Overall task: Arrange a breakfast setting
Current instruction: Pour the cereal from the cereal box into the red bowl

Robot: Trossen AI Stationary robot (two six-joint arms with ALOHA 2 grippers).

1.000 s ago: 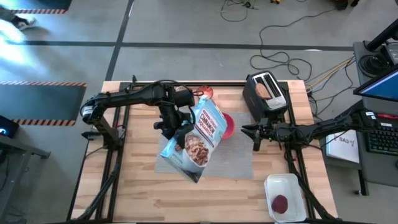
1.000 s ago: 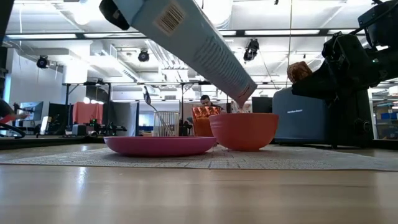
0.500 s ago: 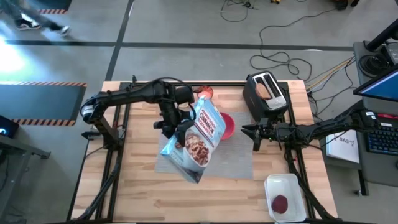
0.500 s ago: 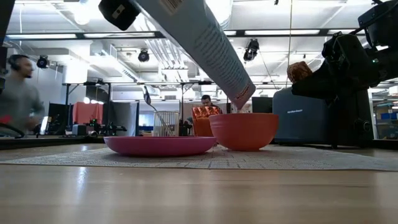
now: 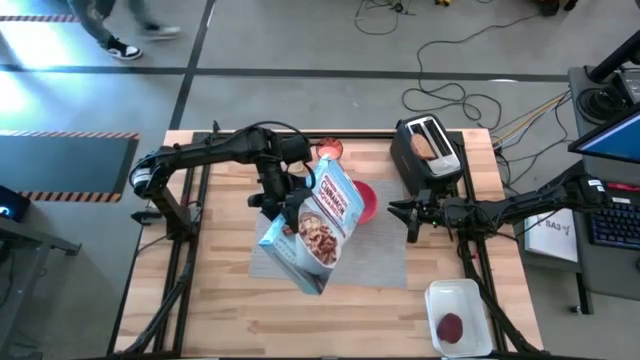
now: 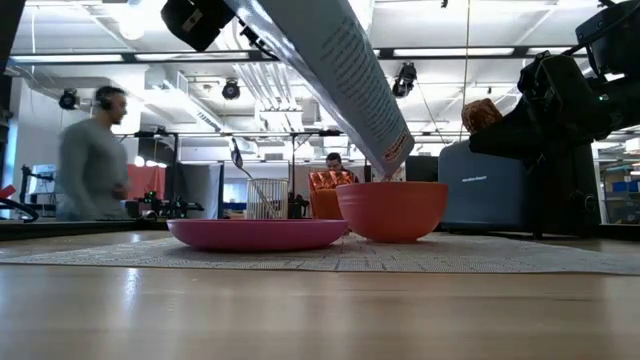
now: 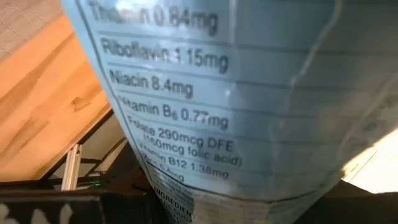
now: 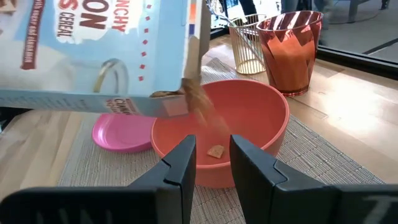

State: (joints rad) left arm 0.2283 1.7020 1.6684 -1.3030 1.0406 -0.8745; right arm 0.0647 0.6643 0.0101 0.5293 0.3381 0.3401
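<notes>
My left gripper [image 5: 290,205] is shut on a blue cereal box [image 5: 318,222], held tilted above the grey placemat [image 5: 385,262]. The box's open corner [image 8: 186,99] points down over the red bowl [image 8: 239,127]. Cereal pieces fall from it into the bowl. The pink plate [image 8: 118,134] lies on the placemat beside the bowl; the box hides it in the high view. The glass of orange drink [image 8: 289,53] and a wire holder with the spoon [image 8: 245,43] stand behind the bowl. My right gripper [image 8: 212,168] is open and empty, level with the bowl at the placemat's right side. My left gripper holds the cereal box by its left long side [image 5: 298,200], about midway along it, coming from the table's left. The box hides the fingers in the left wrist view. The box is lifted clear and slants, its bottom end high [image 6: 250,10] and its open end low over the bowl.
The black toaster [image 5: 428,152] with a toast slice [image 5: 432,147] in its slot stands at the far right. A white tray [image 5: 460,318] with the dark red patty [image 5: 451,326] sits at the near right corner. A person walks in the room behind the table.
My left gripper has risen and tipped the cereal box steeper. The box's bottom end has gone up while its open corner has stayed over the red bowl. A person has walked across the room behind.
</notes>
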